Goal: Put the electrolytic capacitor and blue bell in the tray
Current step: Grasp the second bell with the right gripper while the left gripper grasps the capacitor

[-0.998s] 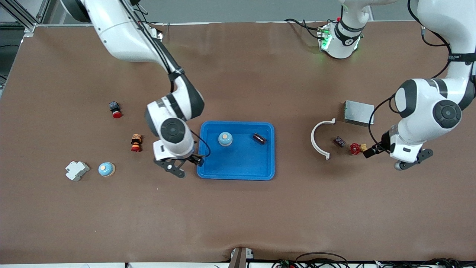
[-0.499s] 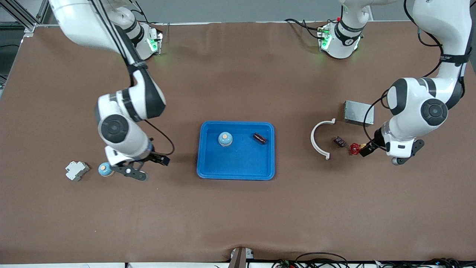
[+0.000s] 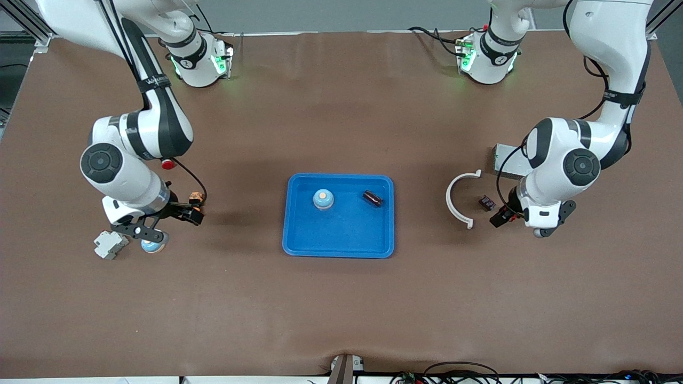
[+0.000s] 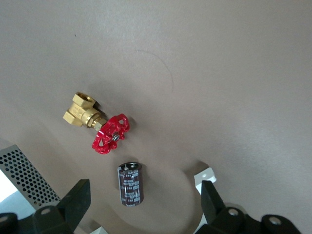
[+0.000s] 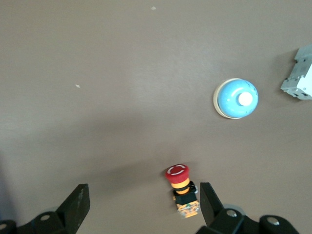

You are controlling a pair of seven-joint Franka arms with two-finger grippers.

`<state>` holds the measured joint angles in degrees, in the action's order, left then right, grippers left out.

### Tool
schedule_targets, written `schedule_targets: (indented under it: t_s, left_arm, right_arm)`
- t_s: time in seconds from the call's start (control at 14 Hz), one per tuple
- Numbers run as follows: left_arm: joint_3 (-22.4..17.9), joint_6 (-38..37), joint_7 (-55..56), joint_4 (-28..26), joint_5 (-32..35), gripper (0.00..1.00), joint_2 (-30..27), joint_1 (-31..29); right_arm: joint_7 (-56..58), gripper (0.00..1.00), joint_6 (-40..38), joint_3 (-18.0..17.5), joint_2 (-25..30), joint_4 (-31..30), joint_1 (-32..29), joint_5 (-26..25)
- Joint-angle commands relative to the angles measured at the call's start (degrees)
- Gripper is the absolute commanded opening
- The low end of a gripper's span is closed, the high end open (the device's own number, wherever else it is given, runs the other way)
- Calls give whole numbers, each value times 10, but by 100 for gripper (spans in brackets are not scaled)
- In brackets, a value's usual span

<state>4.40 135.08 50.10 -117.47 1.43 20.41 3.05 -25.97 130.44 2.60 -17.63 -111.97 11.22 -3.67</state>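
**One bell and one capacitor in the tray, more parts out on the table**

At the right arm's end of the table, the right gripper (image 3: 140,231) hangs with its jaws spread and empty to one side of a second blue bell (image 5: 236,98). That bell sits on the table just beside a grey terminal block (image 3: 110,244), with a red-capped push button (image 5: 181,189) close by and well apart from the tray.

In the middle lies the blue tray (image 3: 299,242). It holds a blue bell (image 3: 323,199) and, apart from it, toward the left arm's end, a dark electrolytic capacitor (image 3: 372,198) lying on its side.

Toward the left arm's end, a white curved clip (image 3: 454,198) rests on the table beside another capacitor (image 4: 129,184). Next to that is a brass valve with a red handwheel (image 4: 100,126), and a perforated metal box (image 3: 506,161) is near. The left gripper (image 3: 547,225) hovers over this group, fingers apart and holding nothing.

The tray already carries one of each named item, so the task looks largely done. If the loose bell and capacitor are wanted too, each arm needs to centre over its part, descend and close.
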Motion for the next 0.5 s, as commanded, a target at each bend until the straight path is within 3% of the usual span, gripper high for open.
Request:
schedule_targets:
  t_s: [0.0,0.43]
  left_arm:
    - [2,4,22,-2,2,100,13,-3]
    - [2,1,51,-2,2,100,48,25]
  right_arm:
    - [40,100,44,-13,23,-51,-38,-1]
    - [185,100,70,-12,17,-65,-119,45]
